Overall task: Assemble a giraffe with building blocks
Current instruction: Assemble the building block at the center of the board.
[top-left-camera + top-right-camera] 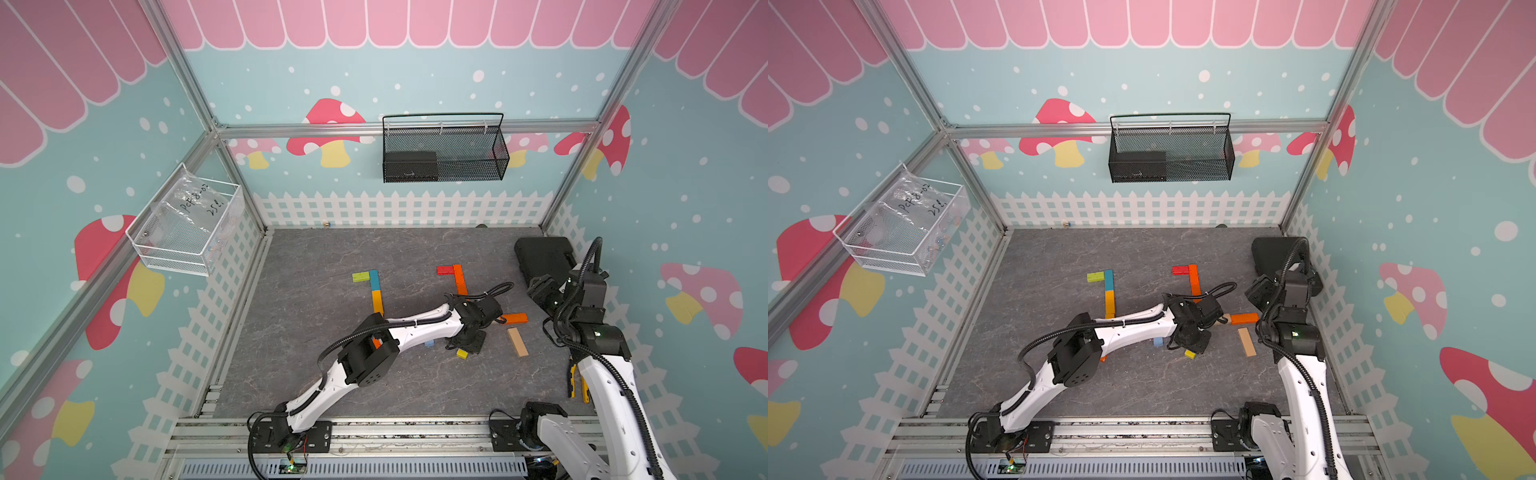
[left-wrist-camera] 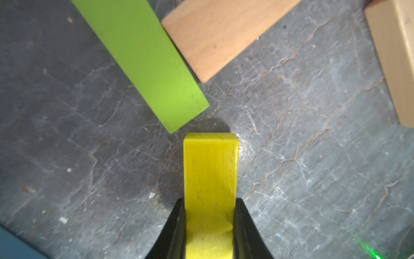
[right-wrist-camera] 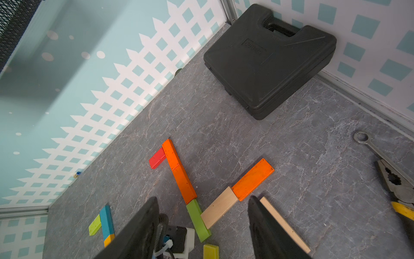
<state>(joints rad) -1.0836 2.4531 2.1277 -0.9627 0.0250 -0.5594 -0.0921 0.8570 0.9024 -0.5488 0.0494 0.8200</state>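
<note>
Left wrist view: left hand [image 2: 210,201] is shut narrow on the yellow block [image 2: 210,170], with a black finger [image 2: 177,226] pressed to each long side. The block's free end sticks out past the fingertips over the grey tabletop [image 2: 313,168]; cannot tell if it rests on it. Just ahead of that end is a corner of the green block [image 2: 145,60], small gap, not touching. The far side of the green block touches a tan block [image 2: 219,33]. A loose tan block [image 2: 396,56] lies further off to one side, apart from both.

In a top view the left hand [image 1: 465,344] points down at mid-tabletop, with the yellow block [image 1: 462,353] peeking out under it and a pale blue block [image 1: 429,343] close by the wrist.

Right wrist view: right hand [image 3: 203,198] has its jaws about half apart, nothing between them, and is off the tabletop. Ahead of the fingertips the tan block [image 3: 219,207] butts end to end with an orange block [image 3: 253,179]. The green block [image 3: 198,220] continues a line of two orange blocks [image 3: 179,170], which has a red block [image 3: 157,158] across its far end. The loose tan block [image 3: 284,224] is just beside one finger [image 3: 266,231].

Further out are a blue block [image 3: 106,218] with a lime block [image 3: 95,224] beside it, then the black case [image 3: 268,60] in the corner. A wrench [image 3: 367,143] and pliers [image 3: 396,186] lie off to the side.
</note>
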